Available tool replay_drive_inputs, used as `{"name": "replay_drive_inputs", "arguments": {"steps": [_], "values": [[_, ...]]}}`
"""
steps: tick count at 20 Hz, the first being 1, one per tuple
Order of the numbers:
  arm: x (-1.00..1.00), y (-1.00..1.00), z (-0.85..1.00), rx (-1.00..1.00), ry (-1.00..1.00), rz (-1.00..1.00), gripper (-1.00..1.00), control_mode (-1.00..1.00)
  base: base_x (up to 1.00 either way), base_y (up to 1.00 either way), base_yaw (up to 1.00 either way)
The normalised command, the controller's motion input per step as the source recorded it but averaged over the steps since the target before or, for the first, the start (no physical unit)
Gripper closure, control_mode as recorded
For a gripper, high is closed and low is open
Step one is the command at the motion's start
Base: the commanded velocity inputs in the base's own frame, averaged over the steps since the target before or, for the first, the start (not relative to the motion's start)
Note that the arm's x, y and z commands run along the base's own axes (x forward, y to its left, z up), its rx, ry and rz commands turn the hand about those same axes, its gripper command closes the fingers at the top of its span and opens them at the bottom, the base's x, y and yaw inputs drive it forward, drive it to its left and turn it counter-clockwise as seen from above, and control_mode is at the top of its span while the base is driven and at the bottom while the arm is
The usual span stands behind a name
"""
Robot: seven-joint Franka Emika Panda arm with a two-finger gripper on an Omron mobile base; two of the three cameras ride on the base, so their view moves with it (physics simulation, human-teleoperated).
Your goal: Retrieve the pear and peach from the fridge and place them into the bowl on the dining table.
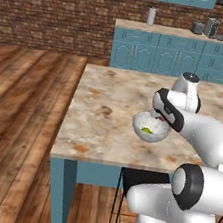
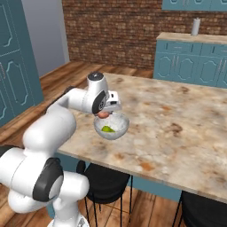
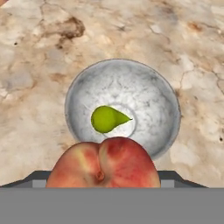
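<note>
Final placing step. Claw (image 2: 105, 114) pinches the peach (image 3: 103, 162) directly above the bowl (image 3: 162, 92) on the desk (image 1: 102, 117); the pear (image 3: 107, 119) already lies in the bowl's bottom. Next move, by my reading: spread the jaws so the peach drops beside the pear.

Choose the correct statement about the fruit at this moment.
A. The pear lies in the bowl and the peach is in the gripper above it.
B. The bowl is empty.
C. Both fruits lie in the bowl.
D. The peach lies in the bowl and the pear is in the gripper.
A: the hand view shows the pear lying inside the bowl, with the peach between the tips of the gripper above the rim.
</note>
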Motion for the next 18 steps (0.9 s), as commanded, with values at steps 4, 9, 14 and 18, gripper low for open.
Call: {"name": "replay_drive_inputs", "arguments": {"steps": [4,9,14,18], "values": [[0.05,0.00,-0.31,0.00,0.00,-0.14,1.00,-1.00,0.00,0.00,0.00],[0.15,0.00,-0.30,0.00,0.02,-0.12,1.00,-1.00,0.00,0.00,0.00],[0.23,0.00,-0.32,0.00,0.08,-0.07,1.00,-1.00,0.00,0.00,0.00],[0.24,-0.01,-0.31,0.00,0.08,-0.05,1.00,-1.00,0.00,0.00,0.00]]}}
